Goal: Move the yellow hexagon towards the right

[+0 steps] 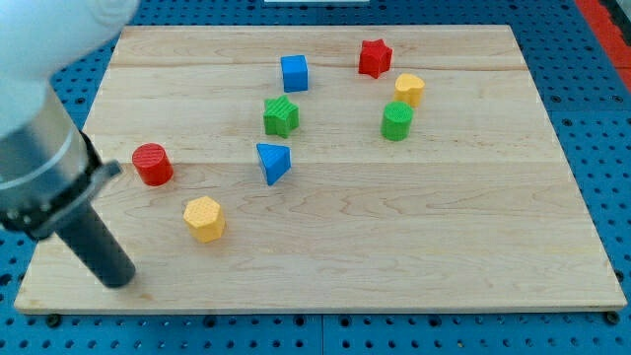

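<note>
The yellow hexagon [204, 218] lies on the wooden board [394, 237] at the lower left. My tip [118, 279] rests on the board to the left of the hexagon and a little below it, with a clear gap between them. The dark rod rises from the tip up to the left into the grey arm body at the view's left edge.
A red cylinder [152, 164] sits above and left of the hexagon. A blue triangle [273, 162] and a green block [281, 115] lie near the middle. A blue cube [294, 73], a red star [375, 57], a yellow block [410, 89] and a green cylinder [397, 121] lie at the upper right.
</note>
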You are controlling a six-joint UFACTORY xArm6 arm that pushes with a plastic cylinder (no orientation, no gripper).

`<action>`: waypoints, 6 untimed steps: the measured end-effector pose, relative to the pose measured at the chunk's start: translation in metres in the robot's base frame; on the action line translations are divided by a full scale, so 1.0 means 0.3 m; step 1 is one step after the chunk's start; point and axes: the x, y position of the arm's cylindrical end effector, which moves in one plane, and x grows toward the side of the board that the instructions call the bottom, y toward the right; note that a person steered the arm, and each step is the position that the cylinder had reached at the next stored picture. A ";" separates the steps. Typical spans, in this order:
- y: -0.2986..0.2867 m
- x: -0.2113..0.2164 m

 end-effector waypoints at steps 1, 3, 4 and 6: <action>0.002 -0.126; 0.377 -0.134; 0.600 -0.134; 0.522 0.065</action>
